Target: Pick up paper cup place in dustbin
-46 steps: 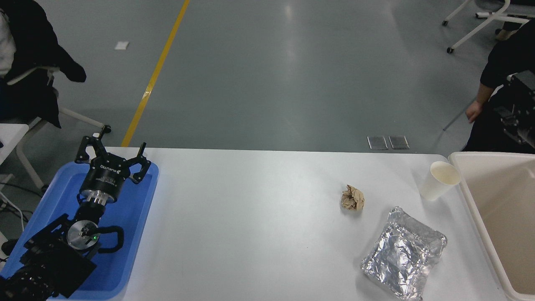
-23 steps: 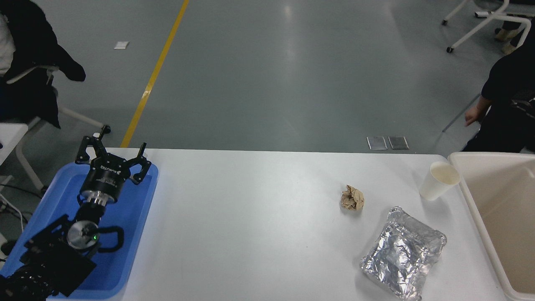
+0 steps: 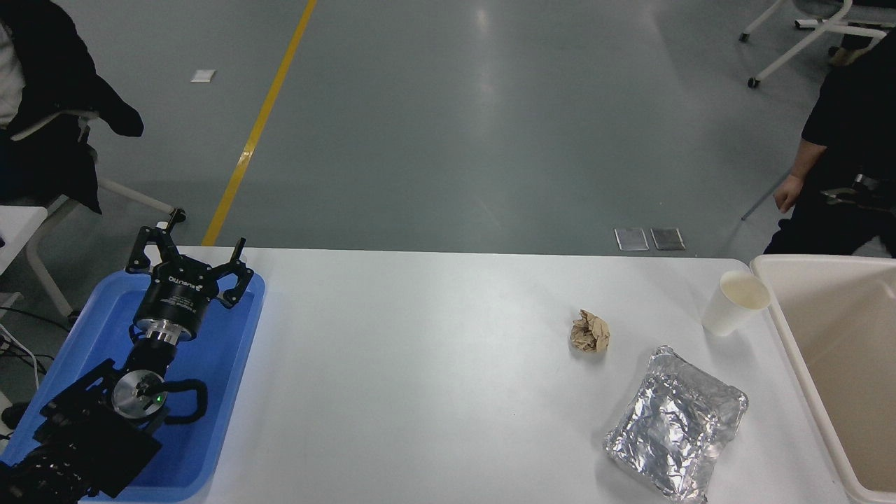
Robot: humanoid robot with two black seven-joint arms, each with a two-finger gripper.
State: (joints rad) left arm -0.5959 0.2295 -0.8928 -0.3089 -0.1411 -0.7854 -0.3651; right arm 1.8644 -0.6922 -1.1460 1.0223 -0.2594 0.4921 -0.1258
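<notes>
The small white paper cup (image 3: 735, 303) stands upright near the table's far right edge, right beside the rim of the large beige dustbin (image 3: 791, 336), which fills the right edge of the view. My left gripper (image 3: 189, 255) is open and empty, parked over the blue tray at the lower left, far from the cup. My right gripper is partly in view at the far right edge.
A crumpled brown paper ball (image 3: 590, 331) lies left of the cup. A crumpled foil container (image 3: 675, 423) lies in front of the cup. The blue shallow tray (image 3: 231, 364) sits at the table's left end. A person in black (image 3: 843, 147) stands beyond the far right corner.
The person at the far right has shifted and straightened, the hand moving slightly. The cup, bin and left arm have not moved.
</notes>
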